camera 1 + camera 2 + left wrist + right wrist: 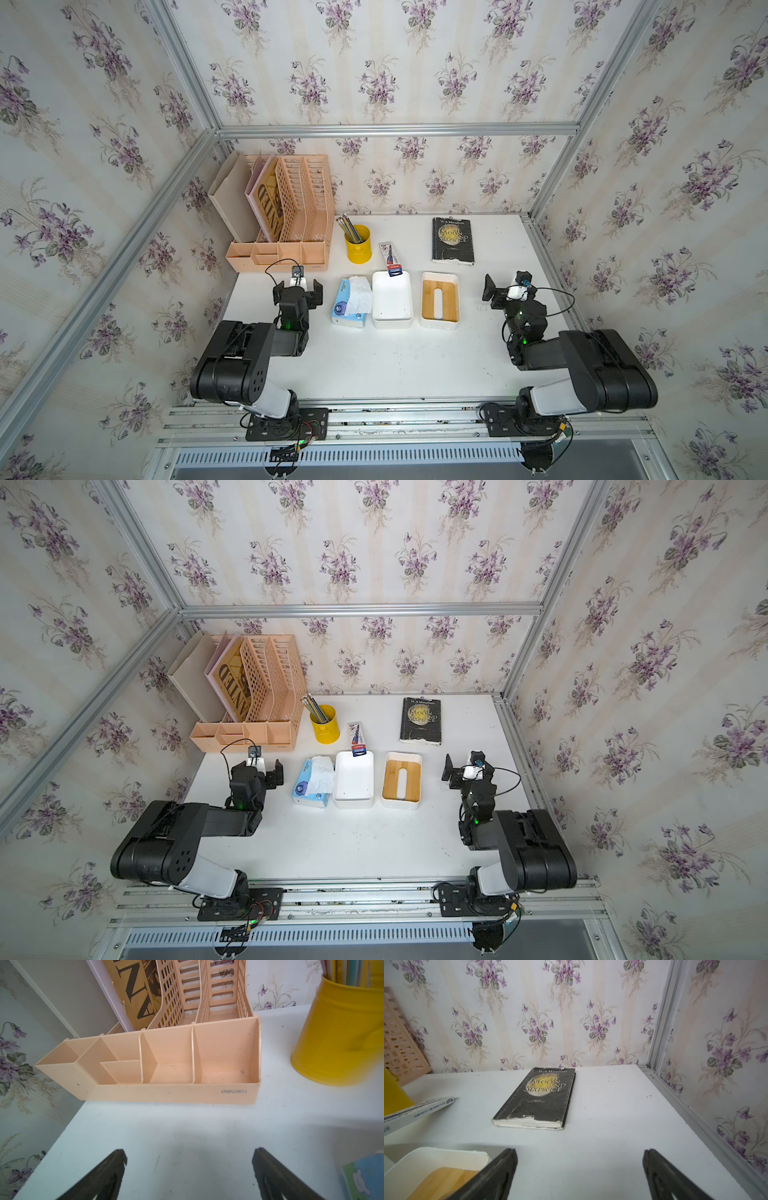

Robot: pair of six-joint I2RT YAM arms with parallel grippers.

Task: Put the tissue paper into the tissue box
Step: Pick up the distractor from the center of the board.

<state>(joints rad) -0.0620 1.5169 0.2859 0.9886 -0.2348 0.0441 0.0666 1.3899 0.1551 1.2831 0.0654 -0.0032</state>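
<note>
The tissue paper (348,304) (311,782), a light-blue and white pack with crumpled white tissue sticking out, lies on the white table just left of the tissue box (392,300) (353,780). The box is an open, empty white tub. Its bamboo lid (439,300) (401,780) (446,1178) with an oblong slot lies apart on the tub's right. My left gripper (297,286) (189,1157) stands open to the left of the pack, over bare table; a corner of the pack (365,1178) shows in the left wrist view. My right gripper (510,287) (580,1157) stands open to the right of the lid, empty.
A peach desk organizer (286,232) (166,1064) stands at the back left, and a yellow pencil cup (358,244) (342,1032) beside it. A narrow card packet (390,259) (419,1113) leans on the tub's far edge. A black book (453,241) (537,1097) lies at the back right.
</note>
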